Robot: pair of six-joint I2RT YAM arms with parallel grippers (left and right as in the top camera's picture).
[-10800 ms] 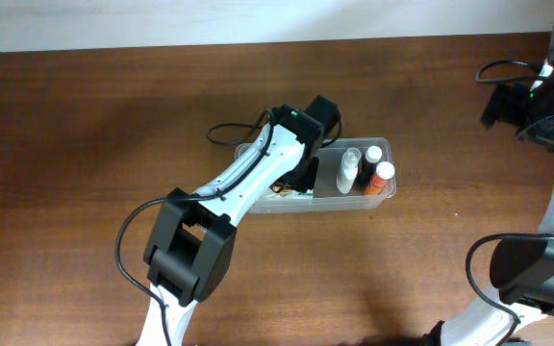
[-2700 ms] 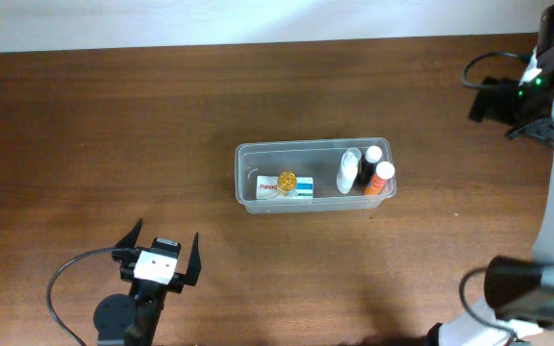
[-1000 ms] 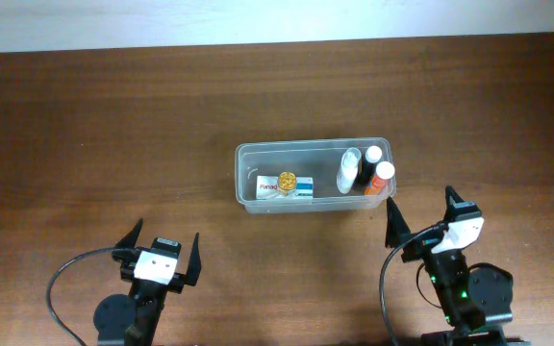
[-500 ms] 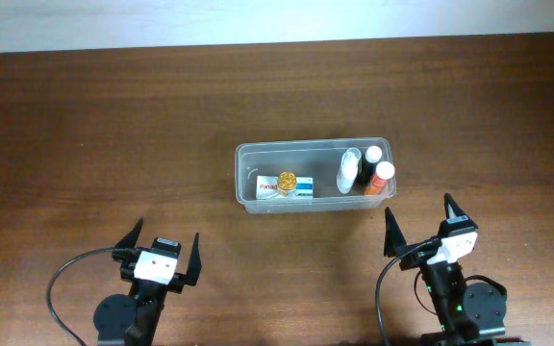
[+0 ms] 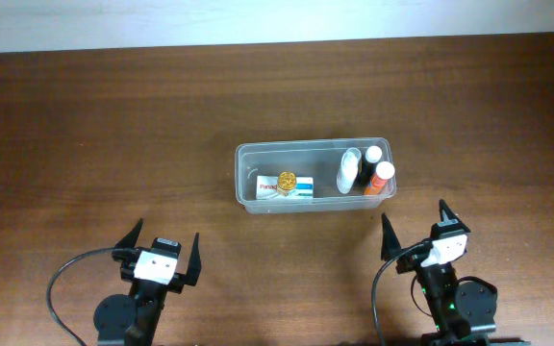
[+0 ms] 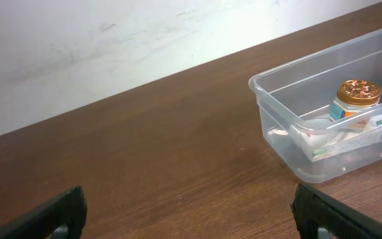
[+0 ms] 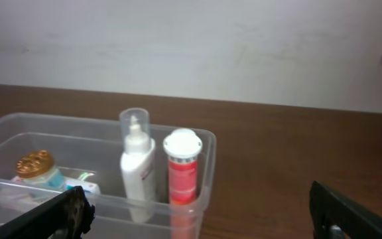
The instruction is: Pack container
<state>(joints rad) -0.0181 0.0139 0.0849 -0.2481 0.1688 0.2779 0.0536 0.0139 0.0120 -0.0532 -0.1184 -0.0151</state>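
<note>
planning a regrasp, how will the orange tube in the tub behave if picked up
The orange tube stands upright, tall and narrow, so it probably tips easily if nudged. Its round body likely rolls once laid down. The white bottle close beside it may crowd a gripper.

Count: one container (image 5: 306,145), one gold-lidded jar (image 5: 288,179), one carton (image 5: 269,186), one clear-capped bottle (image 5: 348,171), one orange tube (image 5: 380,179), one dark tube (image 5: 372,157).
</note>
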